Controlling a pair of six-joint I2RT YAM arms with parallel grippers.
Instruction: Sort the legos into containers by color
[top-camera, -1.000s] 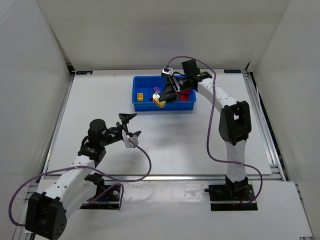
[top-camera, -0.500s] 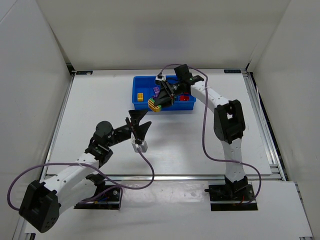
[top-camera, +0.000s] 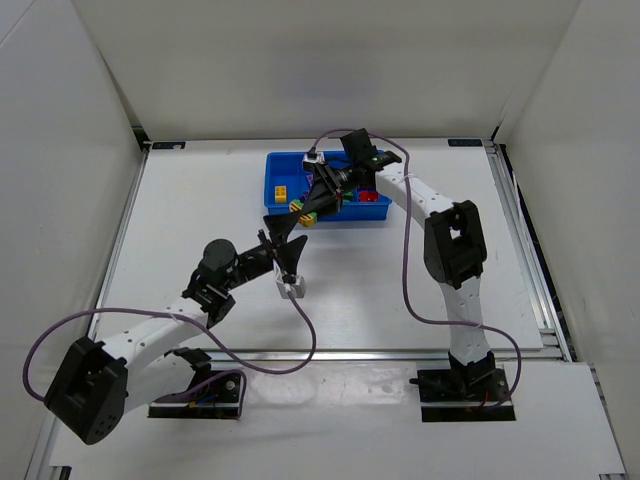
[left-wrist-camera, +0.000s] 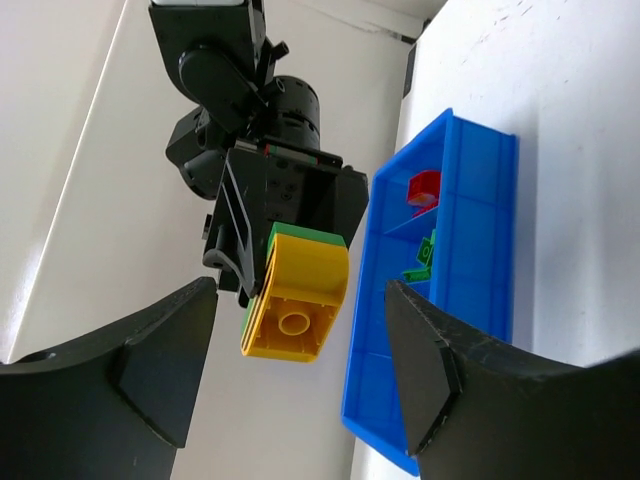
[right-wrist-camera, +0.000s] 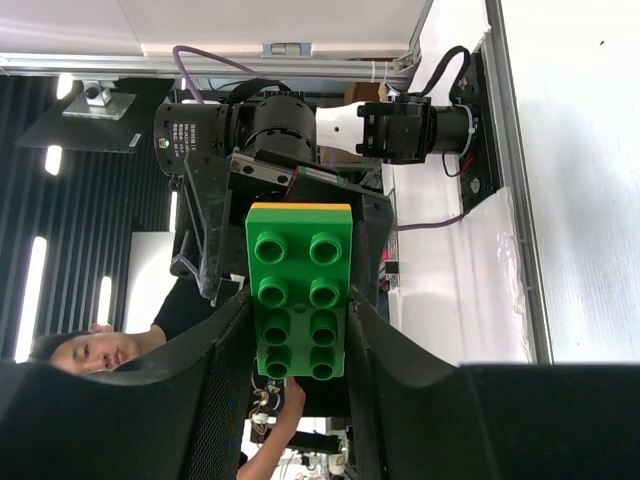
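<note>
My right gripper (top-camera: 312, 205) is shut on a green lego (right-wrist-camera: 300, 300) that has a yellow lego (left-wrist-camera: 296, 295) stuck to its underside. It holds the pair just past the front left edge of the blue tray of containers (top-camera: 270, 190). My left gripper (top-camera: 284, 238) is open and points sideways at the pair. In the left wrist view its fingers (left-wrist-camera: 150, 350) stand either side of the yellow lego with gaps. A yellow lego (top-camera: 283, 192), a red one (left-wrist-camera: 424, 187) and a green one (left-wrist-camera: 428, 255) lie in separate compartments.
The tray sits at the back centre of the white table (top-camera: 200, 220), between white side walls. Purple cables (top-camera: 410, 250) trail from both arms. A person's hand (right-wrist-camera: 285, 400) shows beyond the table edge in the right wrist view.
The left arm has reached forward and right toward the held legos, and its jaws have narrowed a little. The right gripper has carried the green-and-yellow pair left and out over the tray's front edge.
</note>
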